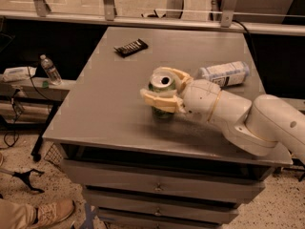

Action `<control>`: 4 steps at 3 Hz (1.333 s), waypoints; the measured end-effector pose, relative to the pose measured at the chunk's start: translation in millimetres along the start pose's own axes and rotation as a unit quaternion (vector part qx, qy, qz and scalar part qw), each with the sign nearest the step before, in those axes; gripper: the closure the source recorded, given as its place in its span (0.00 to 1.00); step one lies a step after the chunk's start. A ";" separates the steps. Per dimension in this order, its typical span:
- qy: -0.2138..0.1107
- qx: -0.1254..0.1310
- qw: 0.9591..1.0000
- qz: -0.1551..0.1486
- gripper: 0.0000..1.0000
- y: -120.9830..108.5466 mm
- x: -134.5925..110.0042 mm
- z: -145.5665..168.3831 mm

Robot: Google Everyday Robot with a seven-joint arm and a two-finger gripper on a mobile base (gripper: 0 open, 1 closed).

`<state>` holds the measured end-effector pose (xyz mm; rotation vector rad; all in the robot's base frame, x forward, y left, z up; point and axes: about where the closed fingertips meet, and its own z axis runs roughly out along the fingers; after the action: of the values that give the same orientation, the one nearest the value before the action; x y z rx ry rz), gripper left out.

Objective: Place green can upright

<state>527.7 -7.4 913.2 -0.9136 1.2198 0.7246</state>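
Note:
The green can [162,111] stands upright on the grey table [105,104], just right of its middle, with its silver pull-tab top facing up. My gripper [149,83] reaches in from the right on a white arm. Its cream fingers [161,101] sit on either side of the can's upper part, closed against it. The can's base rests on or just above the table top.
A clear plastic bottle with a white label [224,73] lies on its side behind my wrist. A dark snack bar [131,47] lies at the back left. A small water bottle [49,69] stands on a low shelf left of the table. Drawers sit below the front edge.

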 end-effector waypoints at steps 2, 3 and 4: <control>-0.003 0.014 1.000 0.013 0.80 -1.9 3.7 -2.2; -0.004 0.012 1.000 0.013 0.59 -0.7 2.9 -0.5; -0.004 0.011 1.000 0.012 0.36 0.6 1.9 1.2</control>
<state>528.2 -6.1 911.3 -0.8785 1.2314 0.7334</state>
